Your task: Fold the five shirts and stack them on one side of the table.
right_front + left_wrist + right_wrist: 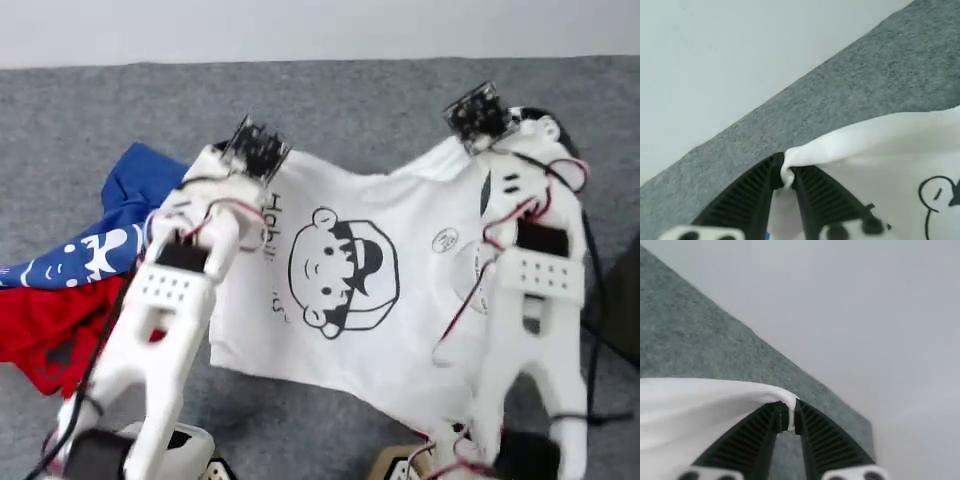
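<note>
Left arm [165, 300] and right arm [525, 290] stand over a white shirt [340, 290], one above each of its side edges, on a grey table [350, 95]. At the shirt's far left corner the left gripper [785, 172] has its jaws closed tight on a bunched fold of the white cloth. At the far right corner the right gripper [790, 415] pinches a thin edge of the same cloth, with barely a gap between its jaws. In the high view the two grippers sit at about the same height at those corners.

Holding both corners appears meant to keep the far edge taut, so the cloth can be spread flat or brought over in a first fold. The matched grips should stop it twisting. That far edge is raised off the table and sags a little between the two grips, while the near hem looks to lie on the table between the arms.

The white shirt faces print up: a cartoon face in a cap, drawn in black outline at its middle, a small round mark toward its right side, and a line of lettering along its left side. The cloth is lightly creased, not yet folded.

Just beside the white shirt's left edge lie a blue shirt [120, 215] with white figures and a red shirt [40, 320], both rumpled and touching each other, evidently waiting their turn. Beyond the shirt's far edge, bare table runs to a pale wall [300, 30].
</note>
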